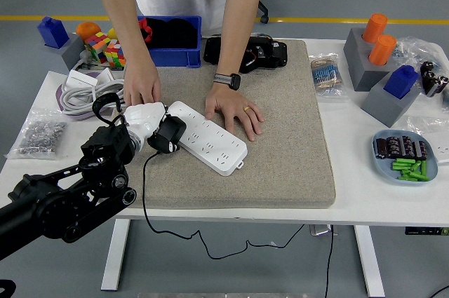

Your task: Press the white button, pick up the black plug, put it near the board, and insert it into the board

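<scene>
Black plug [167,134] sits at the left end of the white power strip [208,137], touching its top face; you cannot tell whether the prongs are seated. Your left hand [144,121], white-gloved, has its fingers clamped on the plug's left side. The plug's black cord [145,193] drops from the plug past the bench [365,200] front edge. Power strip lies diagonally on the grey mat [280,137]. A person at the far side rests one hand [235,110] flat on the mat, touching the strip's far edge. Their other hand [142,87] is just behind your left hand, fingertips down near the strip's left end.
</scene>
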Robot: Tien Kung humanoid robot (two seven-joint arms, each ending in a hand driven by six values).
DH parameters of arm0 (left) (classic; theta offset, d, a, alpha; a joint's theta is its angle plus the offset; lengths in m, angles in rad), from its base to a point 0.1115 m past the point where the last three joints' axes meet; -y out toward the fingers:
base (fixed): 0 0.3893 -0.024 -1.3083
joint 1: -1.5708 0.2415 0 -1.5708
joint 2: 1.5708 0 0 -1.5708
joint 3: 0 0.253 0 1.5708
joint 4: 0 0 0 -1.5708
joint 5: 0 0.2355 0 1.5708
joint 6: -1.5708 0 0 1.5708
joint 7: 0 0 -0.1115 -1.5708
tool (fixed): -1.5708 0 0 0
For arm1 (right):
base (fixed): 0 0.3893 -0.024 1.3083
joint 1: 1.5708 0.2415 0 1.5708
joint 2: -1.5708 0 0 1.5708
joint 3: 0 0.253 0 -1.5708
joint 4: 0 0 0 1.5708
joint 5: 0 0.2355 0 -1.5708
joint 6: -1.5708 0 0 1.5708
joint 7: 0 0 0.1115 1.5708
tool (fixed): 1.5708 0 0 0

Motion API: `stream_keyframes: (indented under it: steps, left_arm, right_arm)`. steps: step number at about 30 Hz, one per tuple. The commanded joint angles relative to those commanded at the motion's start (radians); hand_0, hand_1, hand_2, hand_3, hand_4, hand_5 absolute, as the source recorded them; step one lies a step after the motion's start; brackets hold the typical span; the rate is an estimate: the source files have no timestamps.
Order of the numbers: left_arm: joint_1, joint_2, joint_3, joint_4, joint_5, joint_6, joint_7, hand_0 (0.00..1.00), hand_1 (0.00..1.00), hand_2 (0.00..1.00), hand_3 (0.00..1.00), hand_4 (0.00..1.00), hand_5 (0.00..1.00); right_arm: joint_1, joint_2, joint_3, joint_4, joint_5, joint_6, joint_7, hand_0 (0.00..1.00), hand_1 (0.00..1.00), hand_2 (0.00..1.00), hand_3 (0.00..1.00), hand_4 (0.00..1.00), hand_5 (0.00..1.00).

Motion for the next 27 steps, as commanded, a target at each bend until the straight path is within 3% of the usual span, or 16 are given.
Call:
stream_keyframes:
  steps: [4, 5, 10, 11, 16, 17, 22, 23, 27]
  left_arm:
    - [0.001, -0.001, 0.0, 0.0, -0.002, 0.002, 0.0, 0.538, 0.665, 0.616, 0.704, 0.983, 0.19]
    - [0.001, -0.001, 0.0, 0.0, 0.0, 0.003, 0.0, 0.677, 0.751, 0.686, 0.749, 0.983, 0.186]
    - [0.003, 0.0, -0.002, -0.006, 0.003, 0.008, 0.0, 0.677, 0.751, 0.686, 0.749, 0.983, 0.186]
    - [0.003, -0.001, -0.002, -0.006, 0.004, 0.009, 0.0, 0.755, 0.82, 0.751, 0.79, 0.991, 0.222]
    - [0.006, 0.001, -0.004, -0.012, 0.008, 0.013, 0.0, 0.755, 0.82, 0.751, 0.79, 0.991, 0.222]
    - [0.007, 0.001, -0.005, -0.013, 0.009, 0.014, 0.0, 0.847, 0.885, 0.825, 0.849, 0.998, 0.247]
    - [0.009, 0.002, -0.005, -0.017, 0.009, 0.018, 0.0, 0.847, 0.885, 0.825, 0.849, 0.998, 0.247]
    - [0.009, 0.002, -0.005, -0.018, 0.009, 0.018, 0.0, 0.913, 0.956, 0.922, 0.927, 0.998, 0.35]
    - [0.013, 0.004, -0.007, -0.024, 0.008, 0.014, 0.0, 0.913, 0.956, 0.922, 0.927, 0.998, 0.35]
  right_arm:
    - [0.0, 0.0, -0.001, 0.0, 0.0, 0.0, 0.0, 0.63, 0.63, 0.612, 0.596, 0.666, 0.441]
    - [0.0, 0.0, -0.001, 0.0, 0.0, 0.0, 0.0, 0.631, 0.629, 0.612, 0.596, 0.667, 0.44]
    - [-0.001, 0.001, -0.001, 0.0, 0.0, 0.0, 0.0, 0.631, 0.629, 0.612, 0.596, 0.667, 0.44]
    - [-0.001, 0.001, -0.001, 0.0, 0.0, 0.0, 0.0, 0.631, 0.63, 0.613, 0.596, 0.666, 0.44]
    - [-0.002, 0.0, -0.003, -0.001, 0.0, 0.0, 0.0, 0.631, 0.63, 0.613, 0.596, 0.666, 0.44]
    - [-0.001, 0.0, -0.004, 0.0, 0.0, 0.0, 0.0, 0.631, 0.63, 0.613, 0.595, 0.666, 0.44]
    - [0.0, 0.001, -0.003, 0.0, 0.0, 0.0, 0.0, 0.631, 0.63, 0.613, 0.595, 0.666, 0.44]
    - [0.0, 0.001, -0.003, 0.0, 0.001, 0.0, 0.0, 0.631, 0.63, 0.613, 0.596, 0.666, 0.44]
    - [0.001, 0.0, -0.005, 0.0, 0.001, 0.0, 0.0, 0.631, 0.63, 0.613, 0.596, 0.666, 0.44]
